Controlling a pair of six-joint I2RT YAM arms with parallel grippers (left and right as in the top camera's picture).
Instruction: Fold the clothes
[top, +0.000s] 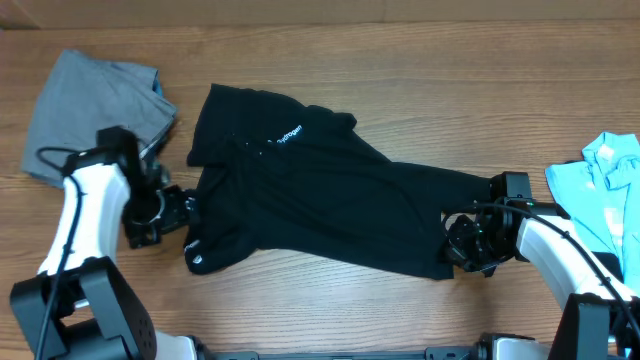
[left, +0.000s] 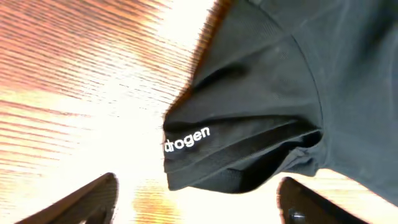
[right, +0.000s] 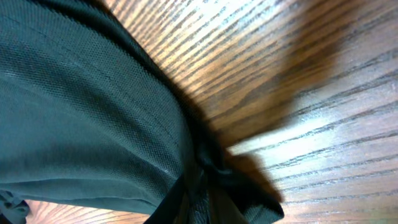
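**A:** Where does the left gripper (top: 188, 215) sit against the black shirt (top: 320, 190)?

**B:** Right at the shirt's edge, at its own end of the garment. In the wrist view its 2 fingers (left: 93, 199) stand wide apart. A folded hem lies just ahead of them and partly in the gap, but neither finger presses on it. So the jaws are spread and hold nothing.

**A:** Anything to mark that hem?

**B:** White lettering (left: 186, 140) runs along the fold, a little toward the left finger. The first letters are cut off by the crease.

**A:** And the right gripper (top: 464, 240)?

**B:** It is at the opposite end of the shirt, where the cloth narrows. The wrist view shows dark fabric filling the space ahead of it and drawing down into 1 tight bunch at the jaws. The fingers themselves are buried in that cloth. The jaws are closed, pinching a fold of the black shirt.

**A:** How does the shirt lie between the 2 tools?

**B:** It stretches from one to the other across the table (top: 400, 50), rumpled, and broader toward the left gripper. It is flat on the wood apart from the pinched end.

**A:** Other clothes?

**B:** A grey garment (top: 90, 110) lies crumpled behind the left gripper, on the same side of its arm as most of the shirt. It is near the shirt's corner but not touched by the fingers. A light-blue garment (top: 610, 185) lies behind the right gripper, beside that arm's forearm and close to the shirt.
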